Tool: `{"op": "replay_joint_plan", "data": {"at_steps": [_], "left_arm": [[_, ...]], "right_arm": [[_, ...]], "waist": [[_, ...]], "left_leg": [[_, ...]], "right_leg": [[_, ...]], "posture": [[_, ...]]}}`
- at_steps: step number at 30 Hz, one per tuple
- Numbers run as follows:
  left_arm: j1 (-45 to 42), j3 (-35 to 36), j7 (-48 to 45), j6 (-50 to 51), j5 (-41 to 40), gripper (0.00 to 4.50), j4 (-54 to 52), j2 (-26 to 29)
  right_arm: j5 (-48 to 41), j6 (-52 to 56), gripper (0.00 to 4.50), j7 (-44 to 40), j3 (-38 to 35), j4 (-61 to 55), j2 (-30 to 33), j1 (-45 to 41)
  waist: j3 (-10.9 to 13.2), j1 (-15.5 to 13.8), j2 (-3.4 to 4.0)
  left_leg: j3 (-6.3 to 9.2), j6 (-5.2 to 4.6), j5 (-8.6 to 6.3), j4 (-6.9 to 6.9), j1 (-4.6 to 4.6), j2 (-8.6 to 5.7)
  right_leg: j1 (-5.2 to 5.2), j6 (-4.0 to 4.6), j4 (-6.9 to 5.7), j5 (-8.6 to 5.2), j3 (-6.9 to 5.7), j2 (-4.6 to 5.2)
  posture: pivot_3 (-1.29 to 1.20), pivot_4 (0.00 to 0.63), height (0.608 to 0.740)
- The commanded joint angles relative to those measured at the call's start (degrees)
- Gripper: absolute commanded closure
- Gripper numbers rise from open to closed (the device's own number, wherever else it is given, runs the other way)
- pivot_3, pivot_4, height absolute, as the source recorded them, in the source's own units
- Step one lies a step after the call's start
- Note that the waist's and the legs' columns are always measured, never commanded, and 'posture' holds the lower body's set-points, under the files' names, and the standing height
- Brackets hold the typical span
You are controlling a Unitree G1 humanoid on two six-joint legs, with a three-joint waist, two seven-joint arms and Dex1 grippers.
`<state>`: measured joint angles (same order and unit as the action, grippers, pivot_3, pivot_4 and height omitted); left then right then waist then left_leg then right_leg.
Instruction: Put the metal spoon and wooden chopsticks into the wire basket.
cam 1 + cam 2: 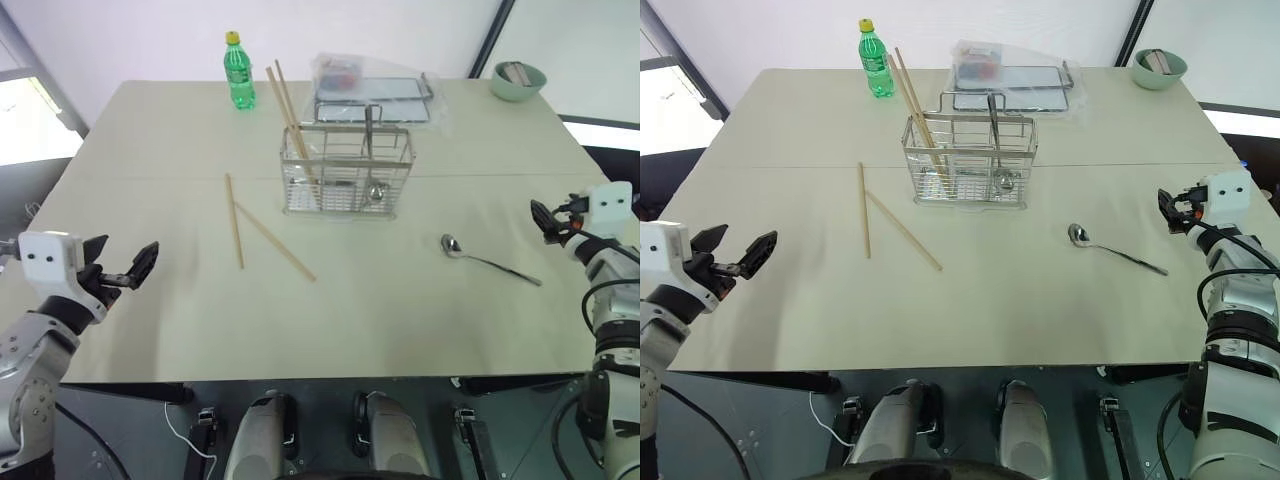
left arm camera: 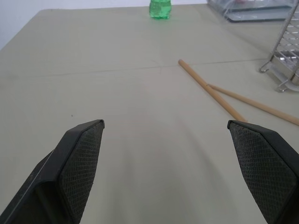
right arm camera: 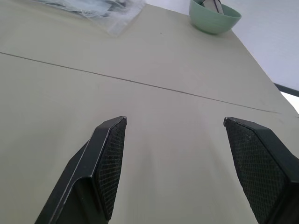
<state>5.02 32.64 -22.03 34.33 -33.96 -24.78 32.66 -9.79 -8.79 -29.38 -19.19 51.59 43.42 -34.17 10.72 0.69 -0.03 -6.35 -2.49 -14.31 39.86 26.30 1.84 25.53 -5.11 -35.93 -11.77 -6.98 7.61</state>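
Observation:
The wire basket (image 1: 345,172) stands at the middle back of the table. Two wooden chopsticks (image 1: 286,104) lean upright in its left compartment, and a metal spoon (image 1: 375,188) hangs in its right one. Two more chopsticks lie loose on the table left of the basket, one (image 1: 234,220) pointing front to back and one (image 1: 275,242) slanting. A second metal spoon (image 1: 490,261) lies flat at front right of the basket. My left gripper (image 1: 125,258) hovers open at the table's left edge, nothing between its fingers (image 2: 84,158). My right gripper (image 1: 545,218) stands open at the right edge, right of the loose spoon.
A green bottle (image 1: 239,72) stands at the back left. Behind the basket lies a flat tray in clear plastic wrap (image 1: 375,90). A pale green bowl (image 1: 518,80) sits at the back right corner. The beige table (image 1: 400,320) stretches bare along its front.

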Motion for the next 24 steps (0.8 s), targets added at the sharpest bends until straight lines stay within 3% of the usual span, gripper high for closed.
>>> {"op": "replay_joint_plan", "data": {"at_steps": [1, 24], "left_arm": [[-1.1, 1.8, 0.7, -0.2, -1.0, 0.06, -1.1, 0.5], [-2.3, 1.3, 0.9, -0.7, 0.3, 0.06, -0.3, 1.5]], "right_arm": [[-0.5, -1.2, 1.09, 0.4, -0.5, -1.1, 0.2, -0.6], [-0.6, -1.9, 1.09, 0.4, -0.4, 0.2, 1.2, -2.0]], "waist": [[0.0, 0.0, 0.00], [0.0, 0.0, 0.00]], "left_leg": [[0.00, 0.00, 0.00, 0.00, 0.00, 0.00], [-0.01, 0.24, 0.20, 0.00, -0.01, 0.00]], "right_leg": [[0.00, 0.00, 0.00, 0.00, 0.00, 0.00], [-0.01, -0.05, -0.01, 0.03, 0.00, 0.00]], "posture": [[0.00, 0.150, 0.707], [0.00, 0.150, 0.707]]}}
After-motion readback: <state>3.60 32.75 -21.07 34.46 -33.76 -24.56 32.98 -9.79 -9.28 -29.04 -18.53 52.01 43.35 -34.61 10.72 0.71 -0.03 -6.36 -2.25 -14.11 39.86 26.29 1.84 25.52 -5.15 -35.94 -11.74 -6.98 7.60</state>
